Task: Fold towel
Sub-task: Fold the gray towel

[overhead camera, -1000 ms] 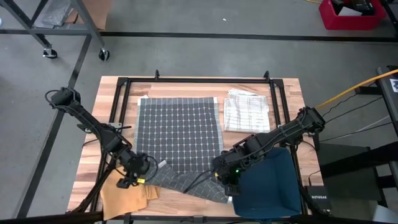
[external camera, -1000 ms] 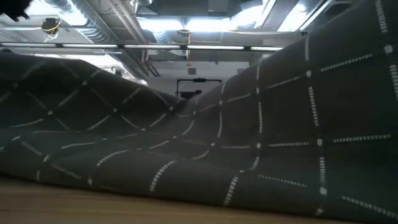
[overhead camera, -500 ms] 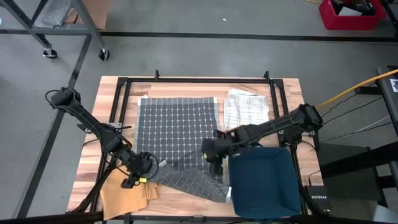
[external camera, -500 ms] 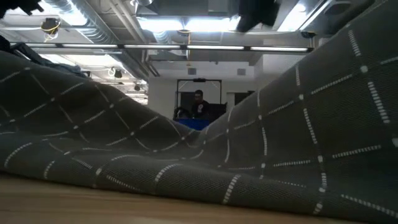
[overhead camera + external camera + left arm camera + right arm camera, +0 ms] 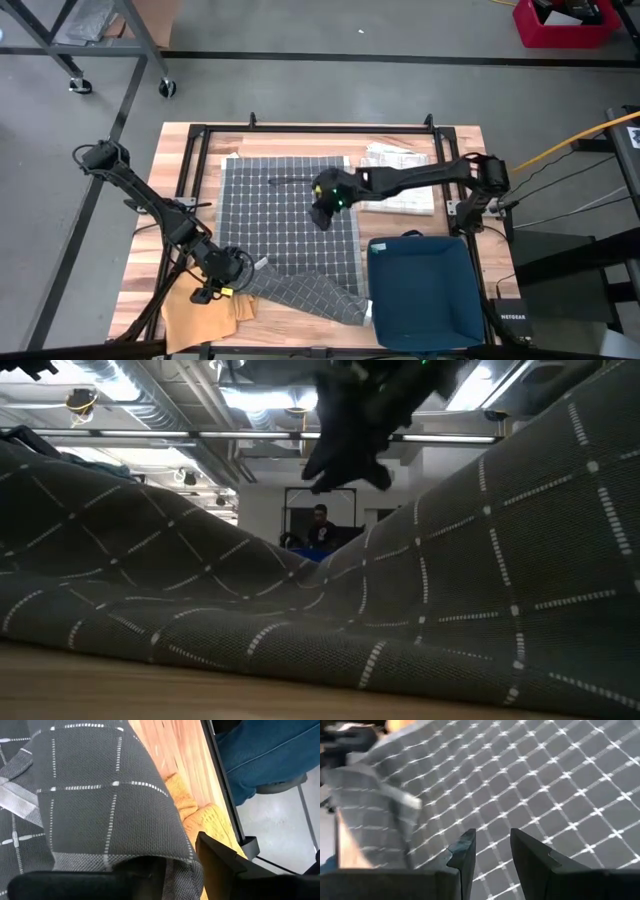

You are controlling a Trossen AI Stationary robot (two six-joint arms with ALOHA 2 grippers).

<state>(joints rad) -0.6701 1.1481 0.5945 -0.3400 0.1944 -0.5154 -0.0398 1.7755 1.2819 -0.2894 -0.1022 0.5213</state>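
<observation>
A dark grey towel [image 5: 290, 215] with a light grid lies spread on the wooden table [image 5: 460, 180]. Its near part is rumpled [image 5: 300, 620]. My left gripper [image 5: 243, 268] is at the towel's near left corner, shut on it [image 5: 175, 865]. My right gripper [image 5: 322, 216] hangs above the middle of the towel. It is open and slants down, with nothing between its fingers [image 5: 492, 837]. It also shows dark at the top of the low view [image 5: 345, 430]. My left gripper pinches a folded-over bit of the towel's edge [image 5: 165, 840] at the near left corner between its two fingers [image 5: 225, 865]. The fingers slant down from the table's far left. The rest of the towel lies slack on the table.
A white striped cloth [image 5: 398, 180] lies at the far right beside the towel. A blue bin [image 5: 425, 295] stands at the near right, and an orange cloth [image 5: 200, 315] lies at the near left [image 5: 200, 815]. A black frame rail [image 5: 320, 128] runs round the table.
My right gripper has left the towel's near right corner. It has swung toward the table's far edge and a little left, over the middle of the towel, and has tipped further down. The towel's rumpled near part has sunk a little and lies still.
</observation>
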